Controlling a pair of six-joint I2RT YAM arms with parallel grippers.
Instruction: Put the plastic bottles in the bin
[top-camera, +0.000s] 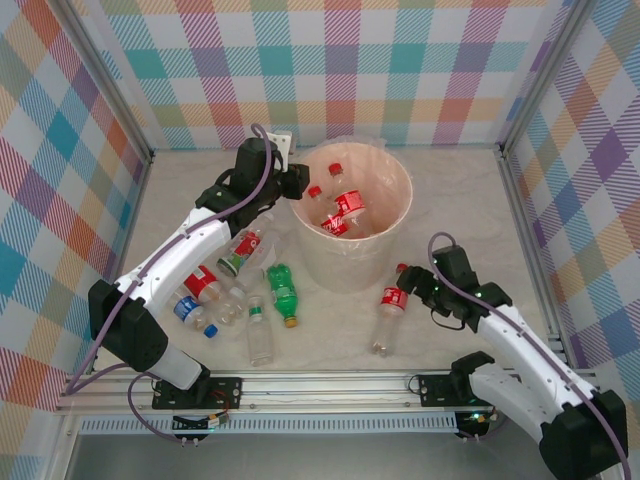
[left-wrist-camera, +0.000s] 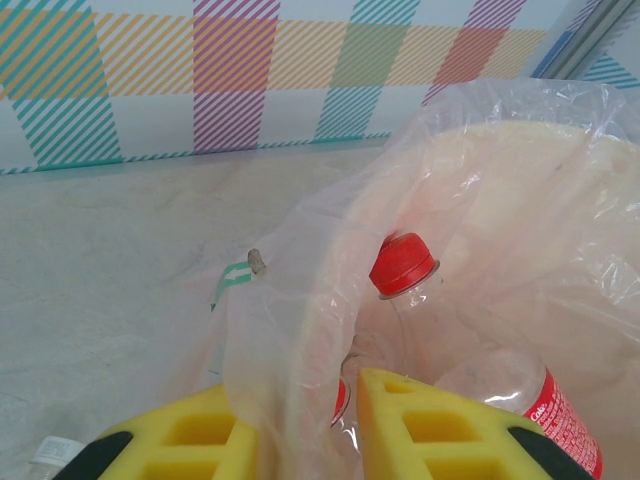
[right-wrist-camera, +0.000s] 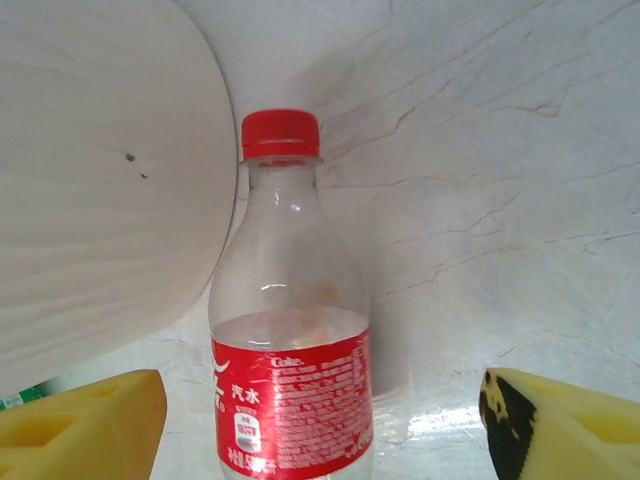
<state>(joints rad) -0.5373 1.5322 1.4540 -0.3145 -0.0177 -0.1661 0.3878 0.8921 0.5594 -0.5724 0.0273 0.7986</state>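
Just beside the bin (top-camera: 352, 262), a red-capped cola bottle (right-wrist-camera: 290, 300) is straddled by the released right pincer (right-wrist-camera: 320, 428). Judged light, thin-walled and slippery, it should be taken at the labelled middle. The left pincer (left-wrist-camera: 305, 435) is clenched at the bin's rim.

A pale, marbled tabletop (top-camera: 470, 200) is enclosed on three sides by walls covered in pastel plaid cloth: a far wall (top-camera: 340, 70), a left wall (top-camera: 50, 200) and a right wall (top-camera: 590, 170). Slanting metal frame posts (top-camera: 105, 85) are seen where the walls meet. A slotted metal rail (top-camera: 330, 385) is fixed along the near edge. Faint grey veining is shown on the tabletop in the right wrist view.
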